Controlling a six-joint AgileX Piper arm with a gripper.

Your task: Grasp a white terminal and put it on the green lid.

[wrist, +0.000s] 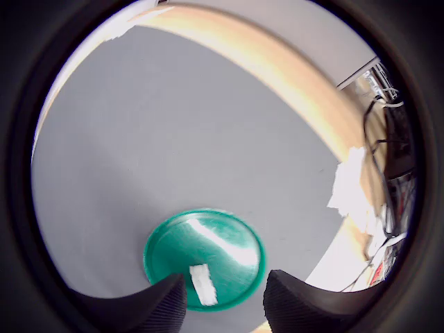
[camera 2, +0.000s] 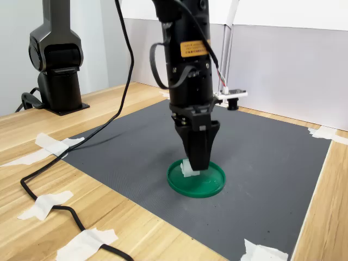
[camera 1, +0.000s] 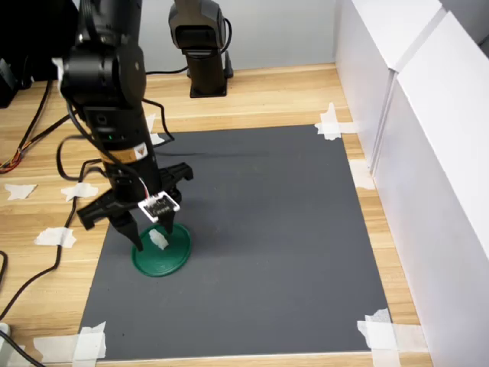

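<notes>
You can see the white terminal lying on the green lid, close to the lid's rim and not in its middle. The gripper stands directly over it, pointing down, and in the wrist view its two fingers are apart, with the terminal in the gap and, as far as I can tell, not pressed by either of them. In the second exterior view the fingertips hide part of the piece, so contact there I cannot judge.

The terminal looks like a very small, hard plastic block — I think it is light and stiff, and it will slide or tip easily on the smooth, shiny lid. If you must take it again, close on its two long flat sides, low and centred. The lid sits on the dark mat near the first exterior view's left edge of it; it is thin and probably moves if pushed.
</notes>
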